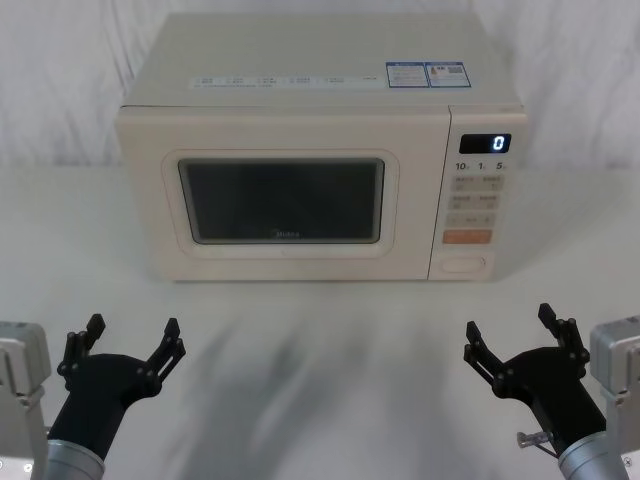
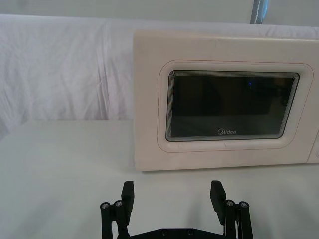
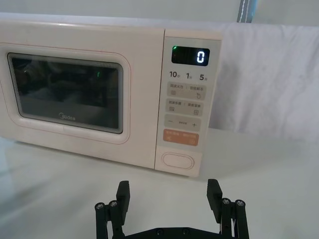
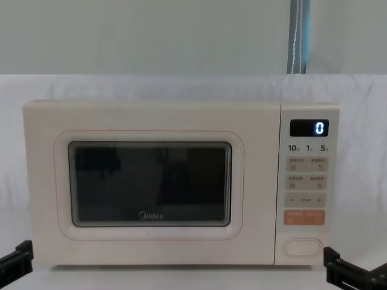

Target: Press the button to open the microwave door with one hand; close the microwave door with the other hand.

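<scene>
Steering my open right hand squarely onto the button, I'd keep my open left hand near the tabletop's front edge.

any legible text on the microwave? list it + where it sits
"Midea": grey logo on the microwave door, at the bottom of the window.
"0": lit digit on the display at the top of the control panel.
"10", "1", "5": row under the display, each with a small character too small to read.
Small beige buttons and the orange button: print too small to read.
Stickers on the microwave's top: unreadable.
The button: unmarked.
</scene>
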